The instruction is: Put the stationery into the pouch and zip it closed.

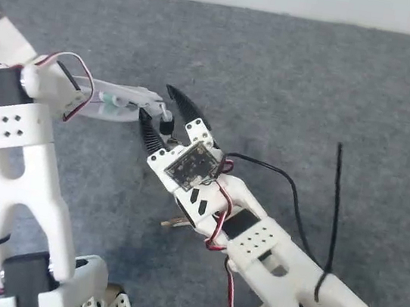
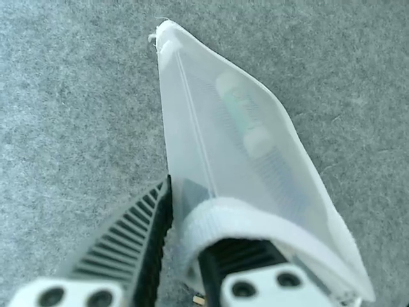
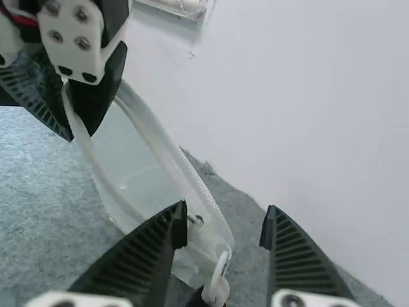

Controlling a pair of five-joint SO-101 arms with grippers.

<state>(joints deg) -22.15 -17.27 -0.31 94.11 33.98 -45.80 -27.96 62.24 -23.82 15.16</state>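
- High view: the right tool (image 1: pixel 154 99) stands spread, its two black fingers on either side of the near end of the pouch (image 1: pixel 124 102). From those fingertips the pouch stretches away toward the other arm's wrist, over the grey table (image 1: pixel 315 77).
- Left wrist view: the left tool (image 2: pixel 192 220) is pressed together on one end of the pouch, pinching the fabric between its fingers. The rest of the pouch extends straight out ahead of the tool. Stationery (image 2: pixel 243 115) shows through the mesh, so the loading step looks done.
- Right wrist view: the right tool's fingers are apart. The zipper pull (image 3: pixel 217 288) hangs between them and neither finger presses on it. The zip line runs from there up to the left tool at the pouch's far end.
- Judgement: the work is at the zipping step. Whether the teeth are already meshed along the whole length cannot be told.
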